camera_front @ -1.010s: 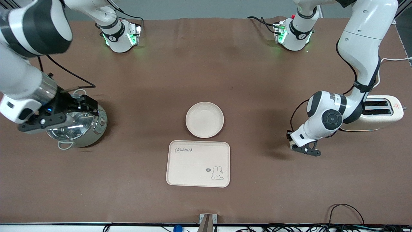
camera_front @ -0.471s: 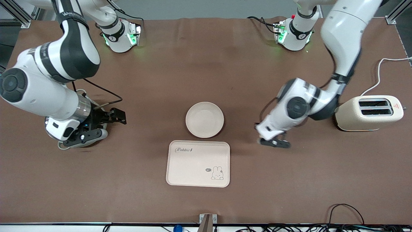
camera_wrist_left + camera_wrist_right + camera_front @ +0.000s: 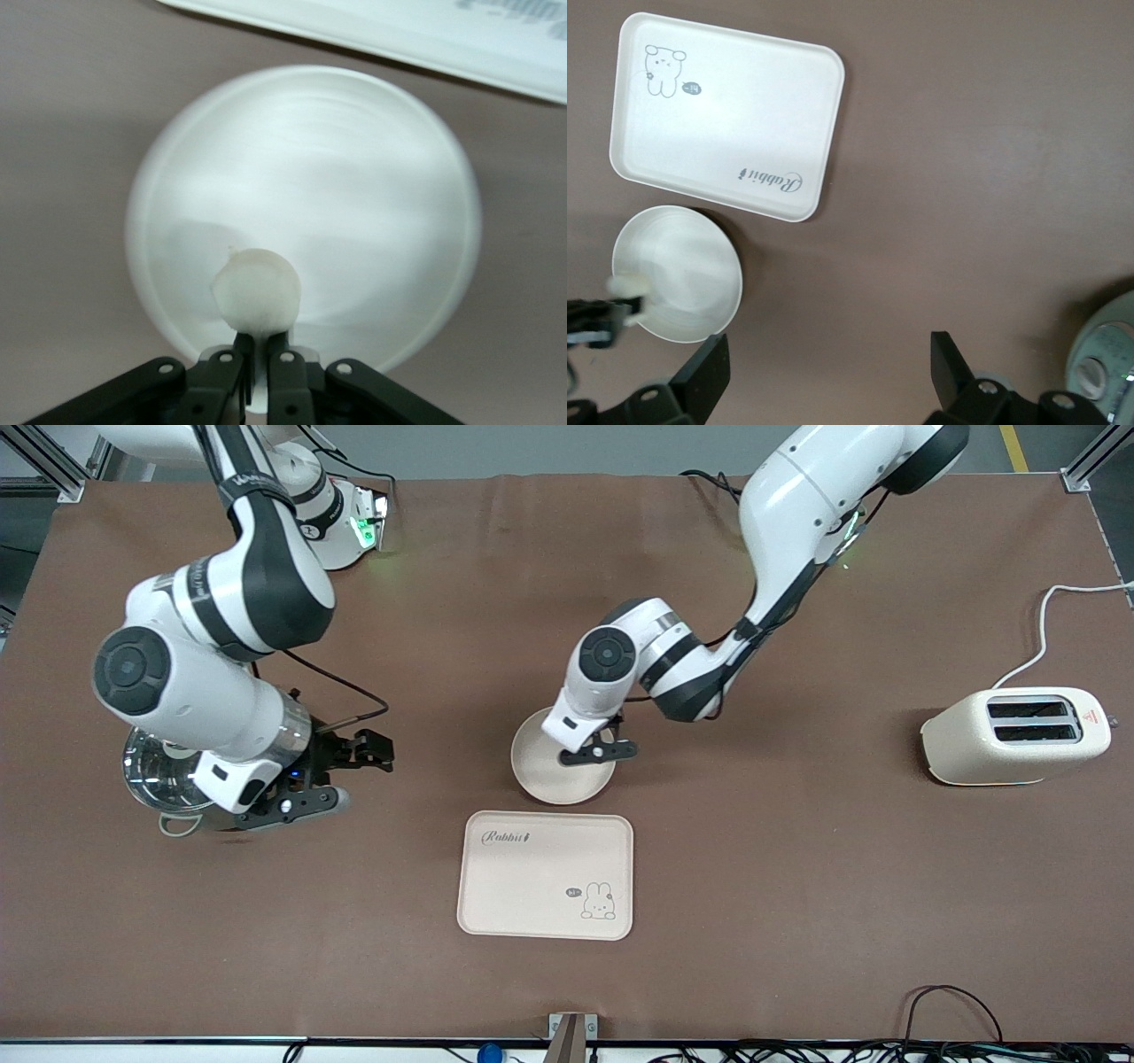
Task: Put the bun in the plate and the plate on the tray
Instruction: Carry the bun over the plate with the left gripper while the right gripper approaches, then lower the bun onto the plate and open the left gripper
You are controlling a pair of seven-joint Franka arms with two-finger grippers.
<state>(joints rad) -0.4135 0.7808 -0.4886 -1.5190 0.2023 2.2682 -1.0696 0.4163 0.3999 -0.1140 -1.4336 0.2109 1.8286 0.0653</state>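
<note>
My left gripper (image 3: 601,753) hangs over the round cream plate (image 3: 545,781), above the rim at the left arm's end. It is shut on the small pale bun (image 3: 255,292), which is above the plate's inner floor (image 3: 354,195) and clear of it. In the left wrist view the gripper (image 3: 261,343) pinches the bun's base. The bun (image 3: 627,286) and plate (image 3: 678,274) also show in the right wrist view. The Rabbit tray (image 3: 545,875) lies nearer the camera than the plate, apart from it. My right gripper (image 3: 359,776) is open and empty over bare table between pot and plate.
A steel pot with a glass lid (image 3: 158,779) stands under the right arm at its end of the table. A cream toaster (image 3: 1014,737) with a white cord stands at the left arm's end. The tray (image 3: 726,115) is bare.
My left arm has swung from beside the toaster to over the plate. My right arm has come off the pot toward the table's middle.
</note>
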